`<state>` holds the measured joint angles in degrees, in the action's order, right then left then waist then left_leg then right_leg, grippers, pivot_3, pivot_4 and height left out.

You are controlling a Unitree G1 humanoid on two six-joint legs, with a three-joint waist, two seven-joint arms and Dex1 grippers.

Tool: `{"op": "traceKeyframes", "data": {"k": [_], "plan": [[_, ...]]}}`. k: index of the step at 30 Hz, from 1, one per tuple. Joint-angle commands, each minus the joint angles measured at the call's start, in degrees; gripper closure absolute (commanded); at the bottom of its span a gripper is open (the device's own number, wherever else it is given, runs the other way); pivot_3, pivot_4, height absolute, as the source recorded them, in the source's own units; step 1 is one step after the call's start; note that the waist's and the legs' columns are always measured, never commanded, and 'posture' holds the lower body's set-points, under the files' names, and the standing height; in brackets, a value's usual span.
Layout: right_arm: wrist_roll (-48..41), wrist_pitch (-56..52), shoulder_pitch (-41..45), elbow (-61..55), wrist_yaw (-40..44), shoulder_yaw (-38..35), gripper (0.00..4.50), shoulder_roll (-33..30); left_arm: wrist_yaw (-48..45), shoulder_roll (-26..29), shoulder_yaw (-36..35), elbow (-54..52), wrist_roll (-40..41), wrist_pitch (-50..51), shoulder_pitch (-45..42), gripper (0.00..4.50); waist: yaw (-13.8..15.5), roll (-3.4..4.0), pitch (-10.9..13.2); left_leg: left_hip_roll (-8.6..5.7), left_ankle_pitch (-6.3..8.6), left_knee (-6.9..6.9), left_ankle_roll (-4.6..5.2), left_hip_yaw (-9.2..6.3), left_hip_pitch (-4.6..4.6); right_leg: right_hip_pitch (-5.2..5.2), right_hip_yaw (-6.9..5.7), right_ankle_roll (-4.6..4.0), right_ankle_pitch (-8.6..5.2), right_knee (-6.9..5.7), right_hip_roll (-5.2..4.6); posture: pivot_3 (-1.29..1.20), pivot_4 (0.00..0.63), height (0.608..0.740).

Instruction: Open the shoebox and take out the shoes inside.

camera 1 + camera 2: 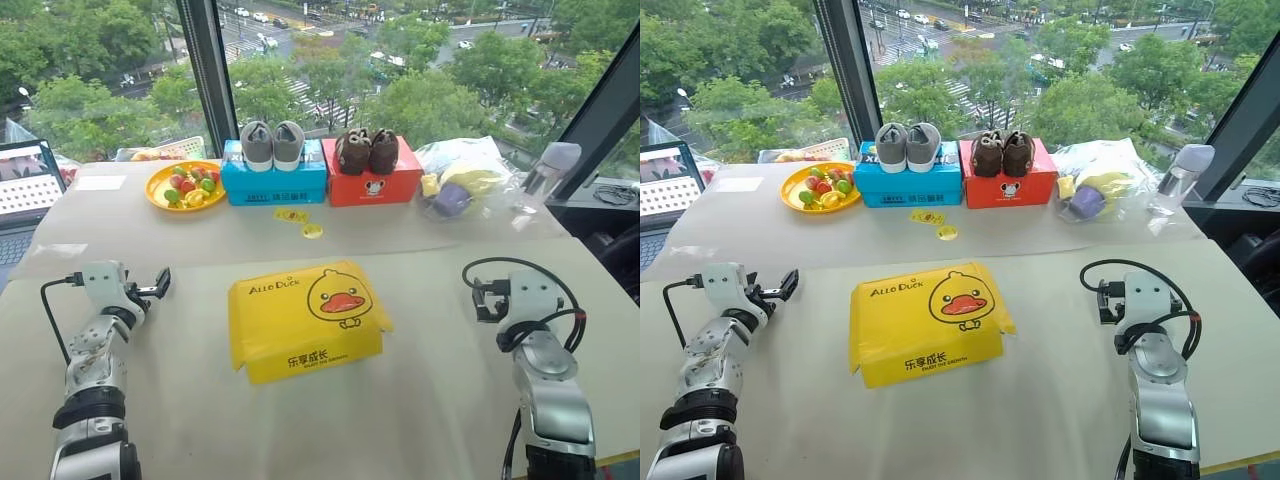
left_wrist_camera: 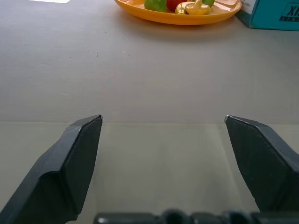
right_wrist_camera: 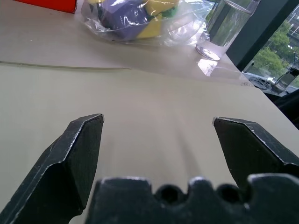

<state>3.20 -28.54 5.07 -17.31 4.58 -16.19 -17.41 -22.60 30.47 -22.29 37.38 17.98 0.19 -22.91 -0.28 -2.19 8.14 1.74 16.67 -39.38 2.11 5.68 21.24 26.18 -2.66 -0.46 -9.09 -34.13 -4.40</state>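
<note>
Both arms reach forward, level over the tabletop [image 1: 420, 420]. The left gripper [image 2: 163, 122] and right gripper [image 3: 159, 120] have their jaws wide, holding nothing. Between them sits one yellow shoebox [image 1: 305, 320], lid shut (duck print facing up), touching neither gripper. Farther back stand two more boxes: a blue box [image 1: 274, 180] carrying one grey pair [image 1: 272, 144], a red box [image 1: 372, 180] carrying one brown pair [image 1: 366, 150]. One orange plate [image 1: 160, 196] lies beside the blue box.
</note>
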Motion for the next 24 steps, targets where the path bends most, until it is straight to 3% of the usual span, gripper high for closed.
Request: {"op": "traceKeyframes", "data": {"k": [1, 5, 8, 15, 24], "plan": [[-0.1, 0.6, 0.3, -1.0, 0.0, 0.0, 0.02, -0.7, -1.7, -0.2, 1.8, -2.6, -1.0, -0.1, 0.6, 0.00, 0.0, 0.00, 0.0, 0.00, 0.00, 0.00, 0.00, 0.00, 0.00, 0.00, 0.00, 0.00, 0.00, 0.00, 0.00, 0.00, 0.150, 0.731], [-2.7, -1.2, -0.1, -3.1, 5.6, 1.5, 0.02, -2.9, -14.2, 2.0, 8.7, -13.4, -0.9, 2.4, 6.4, 0.00, -0.2, 0.01, 0.0, -0.02, 0.01, 0.00, 0.01, 0.02, 0.01, 0.00, 0.04, -0.05, 0.03, 0.00, -0.01, 0.00, 0.150, 0.731], [-8.2, -4.8, -1.3, -7.0, 14.7, 3.0, 0.02, -7.2, -29.4, 9.2, 11.9, -25.1, 3.4, 6.7, 13.6, 0.00, -0.7, 0.03, 0.0, -0.01, 0.04, 0.00, 0.06, 0.04, 0.02, 0.01, 0.09, -0.08, 0.02, 0.02, 0.01, 0.00, 0.150, 0.731], [-20.4, -13.1, 0.4, -12.6, 27.1, 3.4, 0.02, -14.7, -45.5, 22.2, 14.6, -35.0, 6.0, 16.4, 21.8, 0.00, -0.7, 0.17, 0.1, 0.10, 0.10, 0.00, 0.07, 0.10, -0.05, 0.11, 0.14, 0.09, -0.38, -0.07, 0.10, 0.00, 0.150, 0.731], [-18.5, -10.5, 6.1, -7.2, 29.8, 13.7, 0.02, -15.9, -48.7, 21.2, 18.7, -35.4, 3.2, 14.6, 19.2, 0.00, 0.3, 0.23, 0.2, 0.03, 0.11, -0.01, 0.09, 0.13, -0.02, 0.10, 0.16, -0.04, -0.47, -0.04, 0.07, 0.00, 0.150, 0.731]]}}
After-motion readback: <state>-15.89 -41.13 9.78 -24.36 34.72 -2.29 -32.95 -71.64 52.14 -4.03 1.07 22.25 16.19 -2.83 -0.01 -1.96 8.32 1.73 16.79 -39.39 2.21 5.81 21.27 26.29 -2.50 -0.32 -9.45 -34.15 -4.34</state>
